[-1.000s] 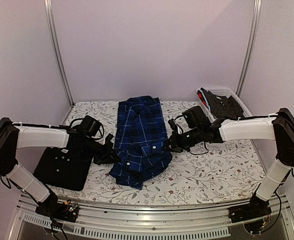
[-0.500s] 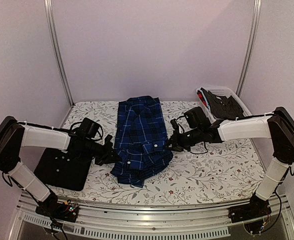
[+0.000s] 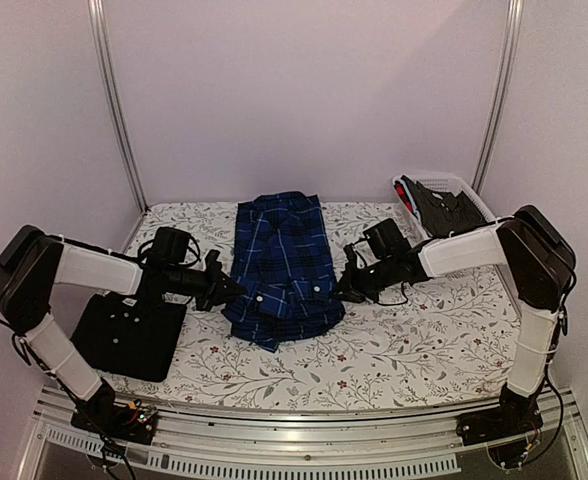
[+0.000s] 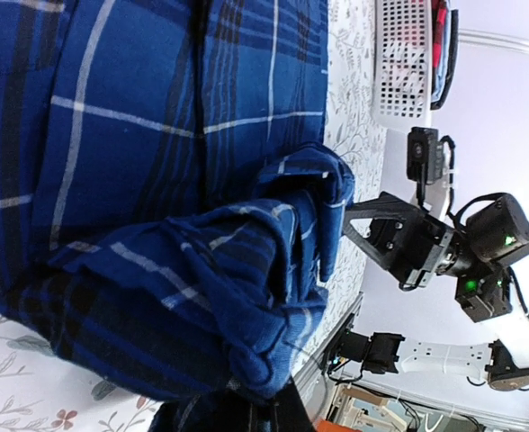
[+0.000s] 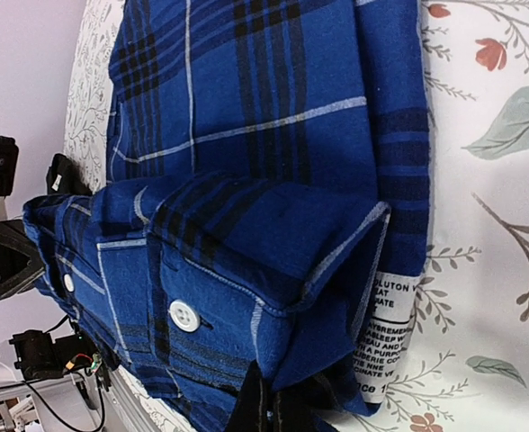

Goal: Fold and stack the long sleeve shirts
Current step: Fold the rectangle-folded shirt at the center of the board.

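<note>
We see the blue plaid shirt [image 3: 282,262] at the centre of the frame on the floral surface [image 3: 414,340], its lower part bunched. The left pincer [image 3: 231,290] is clamped on its left edge, the right pincer [image 3: 341,291] on its right edge. The folded black shirt [image 3: 129,335] lies at lower left, and the white lattice basket [image 3: 436,182] sits at upper right.

Soft, even light from above; only faint shadows edge the plaid shirt [image 3: 279,260] on the table [image 3: 424,340]. The overhead view is mildly soft, its upright posts [image 3: 116,110] bowed near the edges. Wrist views are sharp on near cloth; the black shirt [image 3: 124,335] loses detail.
</note>
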Robot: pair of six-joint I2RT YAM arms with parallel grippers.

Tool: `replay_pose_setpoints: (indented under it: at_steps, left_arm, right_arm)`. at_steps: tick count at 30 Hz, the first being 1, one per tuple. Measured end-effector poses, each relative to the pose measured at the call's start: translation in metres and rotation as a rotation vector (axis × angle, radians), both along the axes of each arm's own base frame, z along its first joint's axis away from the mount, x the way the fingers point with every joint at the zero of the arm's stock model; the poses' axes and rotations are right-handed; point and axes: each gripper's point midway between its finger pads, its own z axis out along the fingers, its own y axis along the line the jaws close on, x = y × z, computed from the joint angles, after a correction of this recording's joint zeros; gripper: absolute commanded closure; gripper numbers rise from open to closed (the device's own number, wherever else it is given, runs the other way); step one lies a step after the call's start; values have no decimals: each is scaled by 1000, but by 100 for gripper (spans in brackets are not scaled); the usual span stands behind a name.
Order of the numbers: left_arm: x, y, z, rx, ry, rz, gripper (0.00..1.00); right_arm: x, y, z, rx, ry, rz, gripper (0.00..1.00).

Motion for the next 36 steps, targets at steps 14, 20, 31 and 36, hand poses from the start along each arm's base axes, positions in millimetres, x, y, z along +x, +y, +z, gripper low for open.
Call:
replay_pose_setpoints:
  at_steps: [14,20,31,36]
  left_arm:
    - [22,6,-24,-37,-31,99,75]
    - [28,17,-36,72,-44,116,45]
    - [11,42,-17,237,-138,99,27]
    - [-9,47,-23,287,-148,80,33]
  right_arm:
    - [21,5,-6,-62,-41,1,77]
    - [20,-4,-13,-120,-56,7,53]
    - [9,-17,37,-129,-223,55,35]
    - [-11,-19,22,-156,-229,110,35]
